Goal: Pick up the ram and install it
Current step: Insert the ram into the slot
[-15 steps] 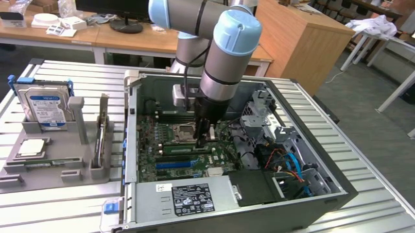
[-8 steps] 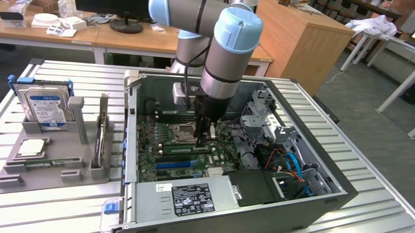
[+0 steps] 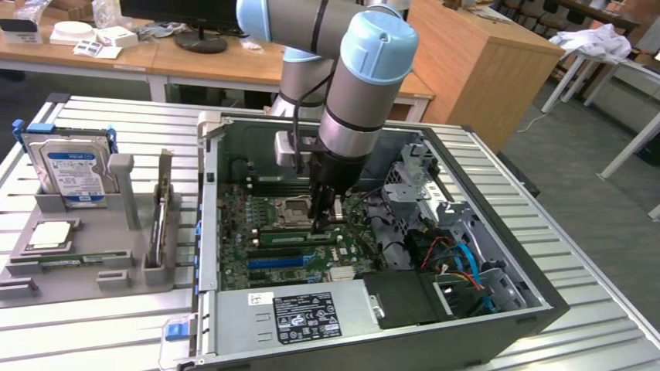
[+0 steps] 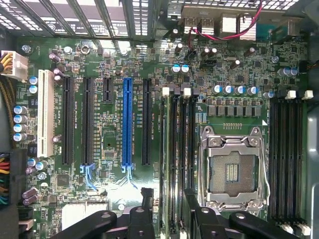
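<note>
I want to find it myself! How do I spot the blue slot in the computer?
Look inside the open computer case, at the green motherboard lying flat in it. A row of long slots runs side by side across the board. The blue slot is the only blue one, with black slots on both sides.

surface: we've got a ribbed metal table (image 3: 93, 332) | exterior view's right: open PC case (image 3: 413, 348) lying on its side on the slats; it hogs most of the top | exterior view's left: grey parts holder (image 3: 73, 267) sitting flat, just beside the case
</note>
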